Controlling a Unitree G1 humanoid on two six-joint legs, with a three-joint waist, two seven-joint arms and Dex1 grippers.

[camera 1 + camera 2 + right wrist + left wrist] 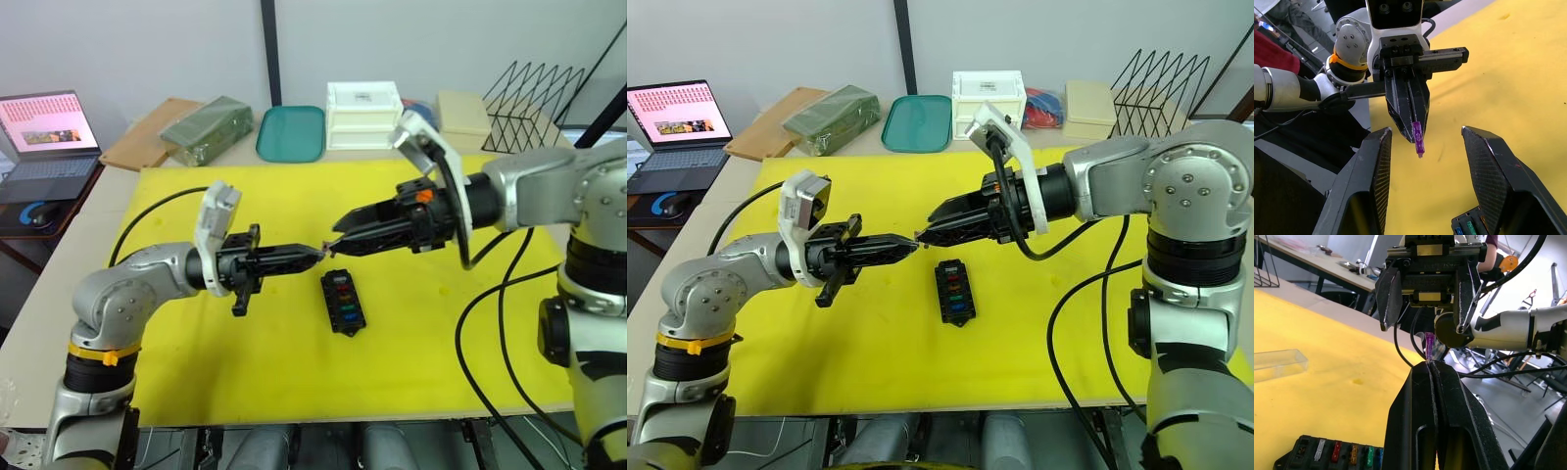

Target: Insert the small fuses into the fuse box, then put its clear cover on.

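My left gripper (318, 253) is shut on a purple small fuse (1418, 138), holding it by one end in the air above the yellow mat. My right gripper (1425, 131) faces it tip to tip, open, one finger on each side of the fuse (1429, 346) and not touching it. The black fuse box (343, 302) lies on the mat just below and in front of both grippers, with several coloured fuses seated in its slots (1337, 452). The clear cover (1278, 364) lies flat on the mat beyond the box.
The yellow mat (245, 362) covers the table. Along the back edge stand a white drawer box (364, 115), a teal tray (291, 132), a green pack (206, 127) and a black wire rack (534, 108). A laptop (44, 137) sits at the far left.
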